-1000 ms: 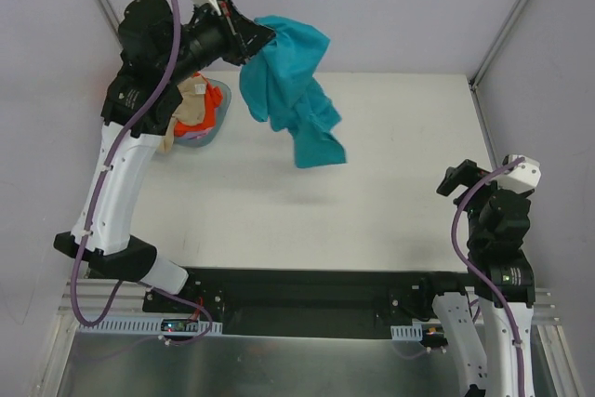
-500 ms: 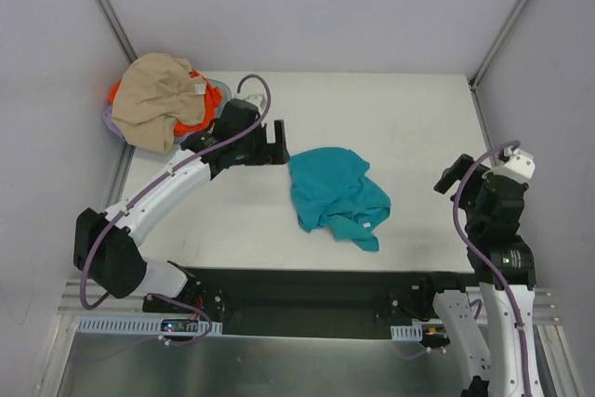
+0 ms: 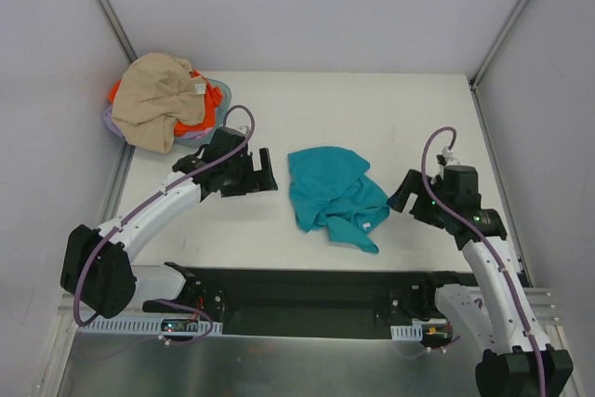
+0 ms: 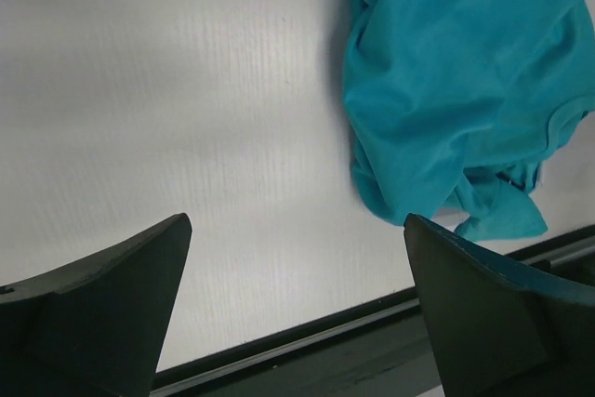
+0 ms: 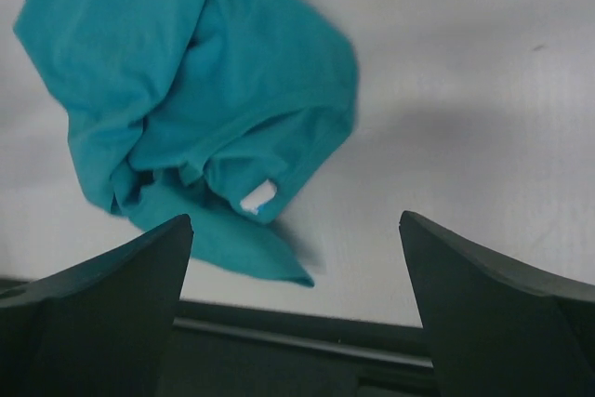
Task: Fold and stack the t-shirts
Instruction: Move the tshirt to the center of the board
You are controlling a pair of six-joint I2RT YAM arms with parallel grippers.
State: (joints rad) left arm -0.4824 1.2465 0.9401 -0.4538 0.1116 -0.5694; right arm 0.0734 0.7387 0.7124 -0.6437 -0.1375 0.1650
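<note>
A crumpled teal t-shirt (image 3: 333, 194) lies loose on the white table, near its front edge. It also fills the upper right of the left wrist view (image 4: 465, 90) and the upper left of the right wrist view (image 5: 186, 90), where a small white label (image 5: 258, 196) shows. My left gripper (image 3: 268, 174) (image 4: 296, 230) hovers just left of it, open and empty. My right gripper (image 3: 405, 196) (image 5: 296, 220) is just right of it, also open and empty. A beige t-shirt (image 3: 158, 104) is heaped over an orange t-shirt (image 3: 216, 96) at the back left.
The beige and orange shirts sit in a shallow blue-grey basket (image 3: 110, 124) in the table's back left corner. A dark rail (image 3: 307, 285) runs along the table's front edge. Grey walls with metal posts close in the back and sides.
The left gripper opened and dropped the teal shirt onto the table, then came down to its left. The right arm reached forward and left, close to the shirt's right side.
</note>
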